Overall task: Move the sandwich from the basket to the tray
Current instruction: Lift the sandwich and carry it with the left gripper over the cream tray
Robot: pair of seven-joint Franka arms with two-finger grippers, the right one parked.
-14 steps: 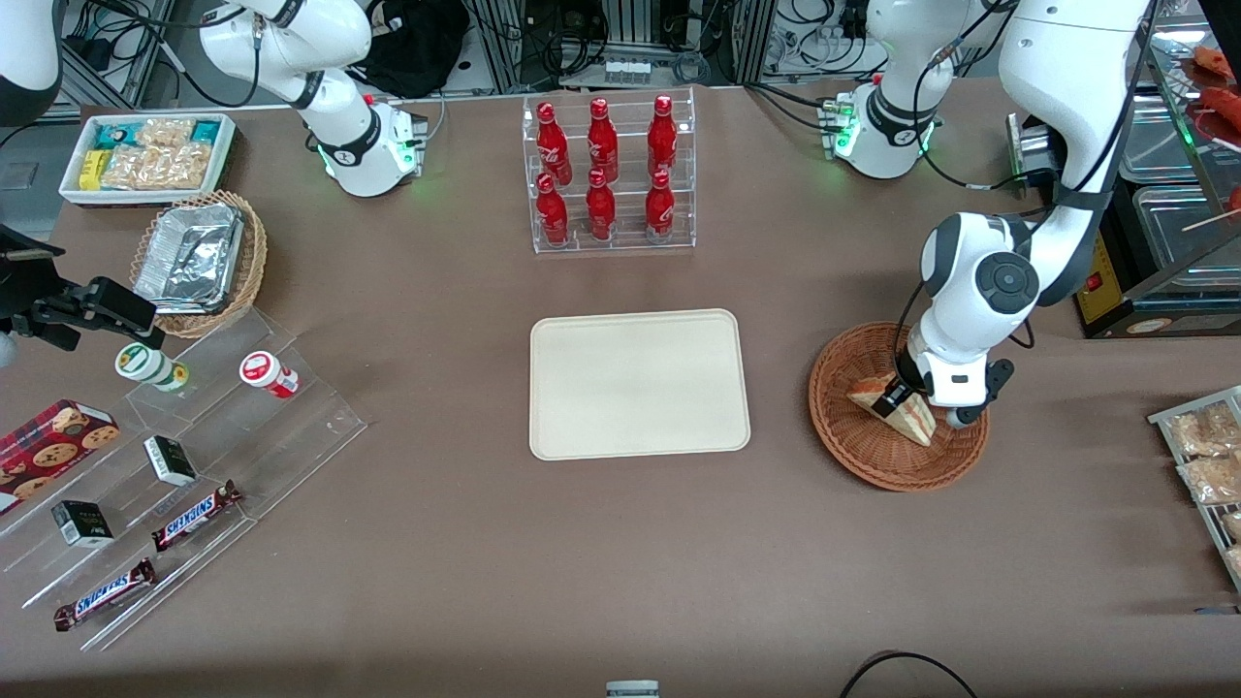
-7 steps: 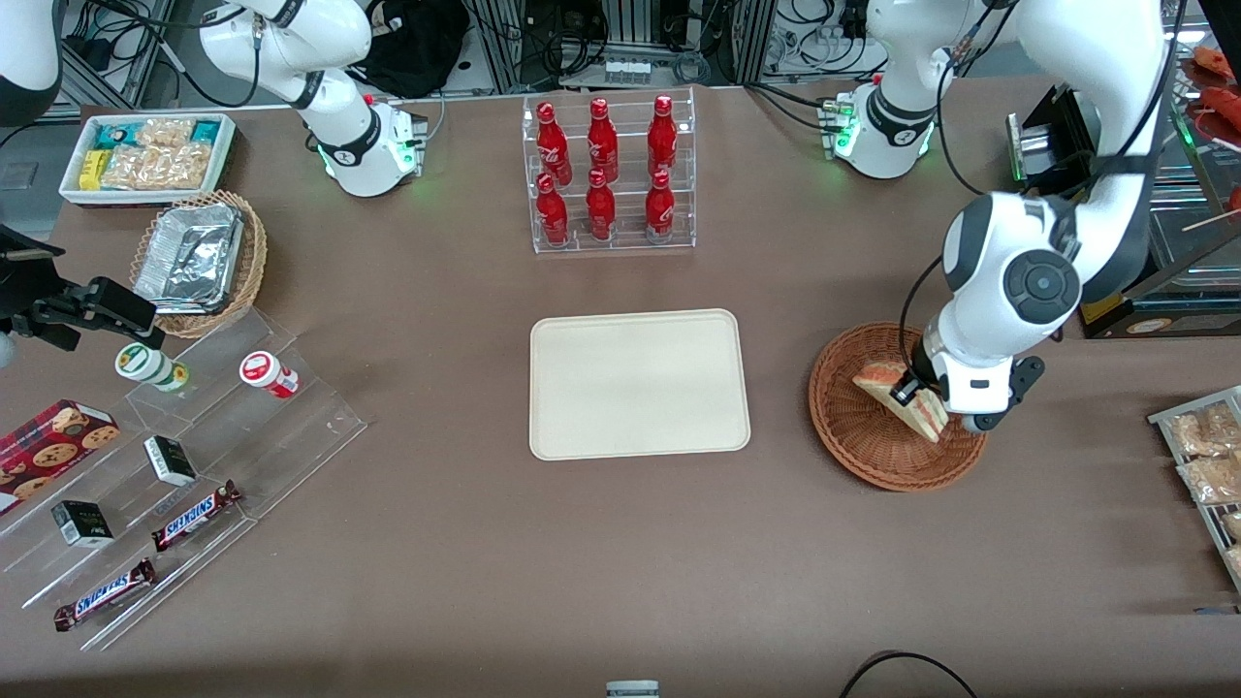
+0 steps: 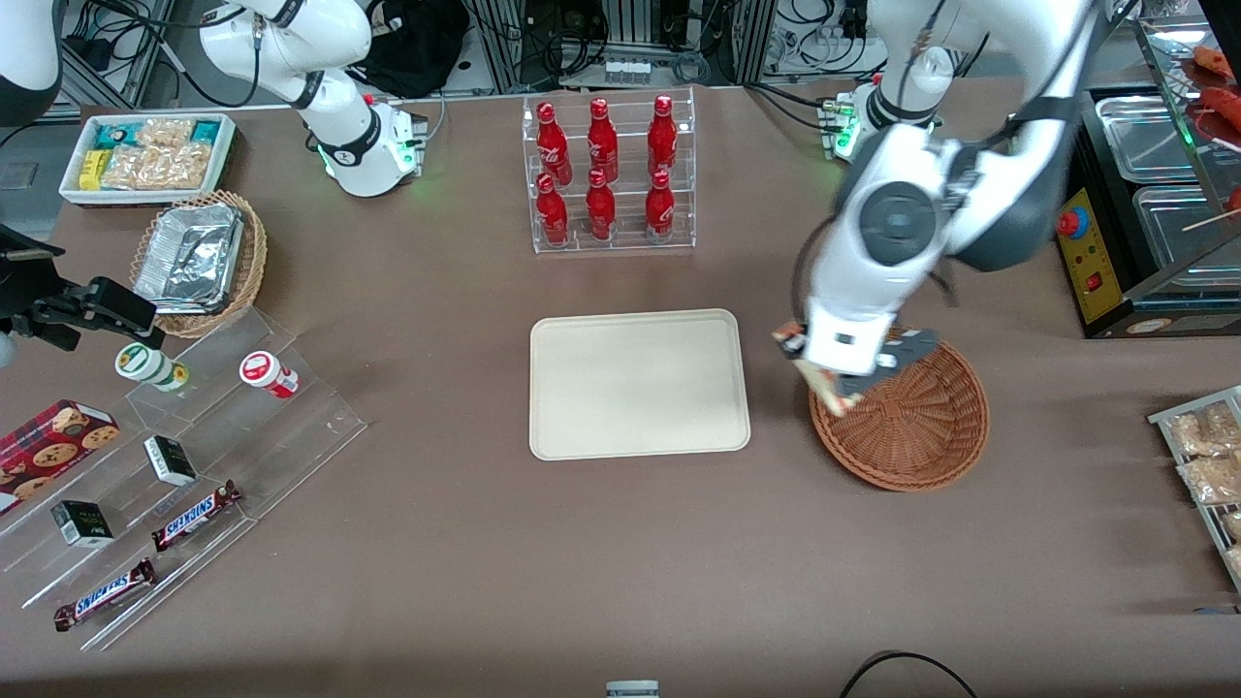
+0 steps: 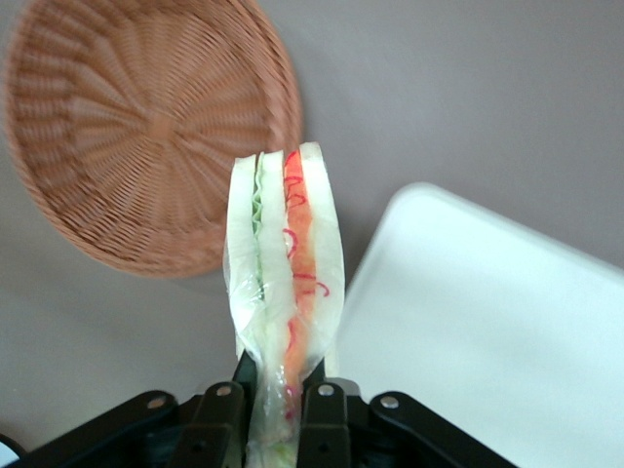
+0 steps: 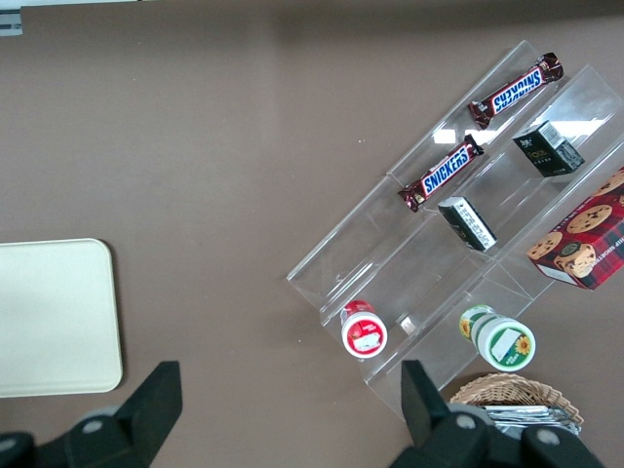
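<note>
My left gripper (image 3: 819, 373) is shut on the clear-wrapped sandwich (image 3: 826, 392) and hangs above the basket's rim on the side nearest the tray. In the left wrist view the sandwich (image 4: 283, 253) stands on edge between the fingers (image 4: 314, 390), its white bread, green and orange-red layers facing the camera. The reddish-brown wicker basket (image 3: 921, 427) has nothing in it; it shows again in the wrist view (image 4: 146, 127). The cream tray (image 3: 640, 383) lies flat and bare beside the basket, toward the parked arm's end, and its corner (image 4: 487, 331) shows under the sandwich.
A clear rack of red bottles (image 3: 611, 174) stands farther from the front camera than the tray. A stepped acrylic display (image 3: 175, 456) with Snickers bars, a paler basket of foil containers (image 3: 199, 262) and a white snack bin (image 3: 145, 155) sit toward the parked arm's end. Snack packets (image 3: 1202, 456) lie at the working arm's end.
The gripper has lifted the sandwich out of the basket and carried it up and toward the tray. The basket, which held the sandwich before, now holds nothing.
</note>
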